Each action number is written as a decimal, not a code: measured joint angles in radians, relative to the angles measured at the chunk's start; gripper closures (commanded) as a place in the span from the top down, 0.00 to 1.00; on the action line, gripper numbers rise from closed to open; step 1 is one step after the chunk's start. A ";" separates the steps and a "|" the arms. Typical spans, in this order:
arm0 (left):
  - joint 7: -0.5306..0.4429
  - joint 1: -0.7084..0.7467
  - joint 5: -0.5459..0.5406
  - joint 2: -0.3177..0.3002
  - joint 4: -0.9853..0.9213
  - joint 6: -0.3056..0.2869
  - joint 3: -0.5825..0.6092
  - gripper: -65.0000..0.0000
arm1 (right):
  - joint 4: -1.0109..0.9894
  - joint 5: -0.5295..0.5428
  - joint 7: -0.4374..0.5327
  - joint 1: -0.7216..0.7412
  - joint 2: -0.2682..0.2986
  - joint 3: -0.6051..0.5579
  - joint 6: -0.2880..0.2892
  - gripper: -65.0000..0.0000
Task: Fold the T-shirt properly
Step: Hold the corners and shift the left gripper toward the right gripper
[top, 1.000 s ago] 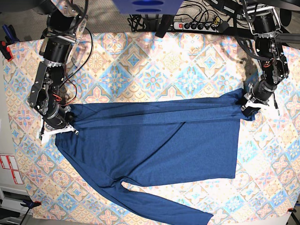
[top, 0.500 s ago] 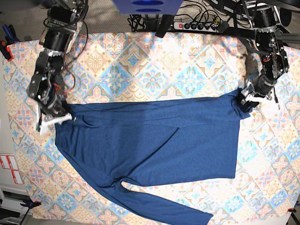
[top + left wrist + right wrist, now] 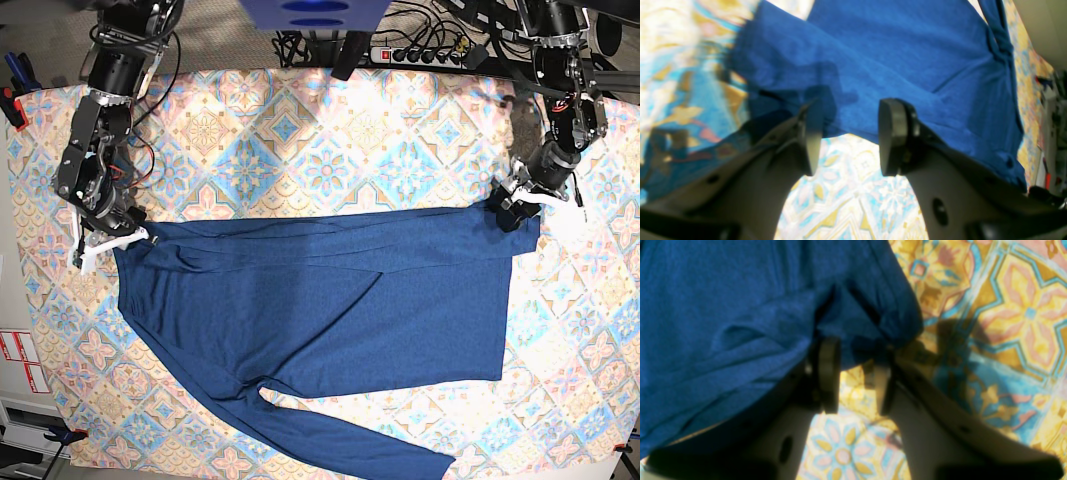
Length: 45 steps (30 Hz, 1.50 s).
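The navy T-shirt (image 3: 330,300) lies flat across the patterned table, its top edge folded over in a long band and one long sleeve trailing to the front. My left gripper (image 3: 515,205) is at the shirt's far right corner. In the left wrist view its jaws (image 3: 850,133) stand open with table showing between them, and the shirt's edge (image 3: 890,50) lies just beyond the tips. My right gripper (image 3: 105,245) is at the shirt's left corner. Its jaws (image 3: 855,373) stand apart, with bunched shirt cloth (image 3: 723,306) at the tips.
A patterned tablecloth (image 3: 330,130) covers the table. Cables lie at the front left corner. Red-and-white labels (image 3: 20,360) are off the table's left side. The sleeve end (image 3: 400,460) reaches close to the front edge.
Both grippers moved toward the back of the table, and the shirt's top edge and corners stayed about where they were. The folded band along the top lies flatter.
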 measured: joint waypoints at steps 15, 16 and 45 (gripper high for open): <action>-0.007 0.044 0.000 0.036 -0.001 0.005 -0.005 0.43 | 0.000 0.000 -0.021 -0.003 -0.001 0.000 0.000 0.26; -0.007 0.044 0.000 0.040 -0.001 0.005 -0.006 0.43 | 0.000 0.000 -0.021 -0.003 -0.001 0.000 0.000 0.26; -0.017 -0.055 -0.008 0.054 -0.208 -0.002 -0.013 0.73 | 0.000 -0.003 -0.021 0.002 -0.003 0.000 0.000 0.39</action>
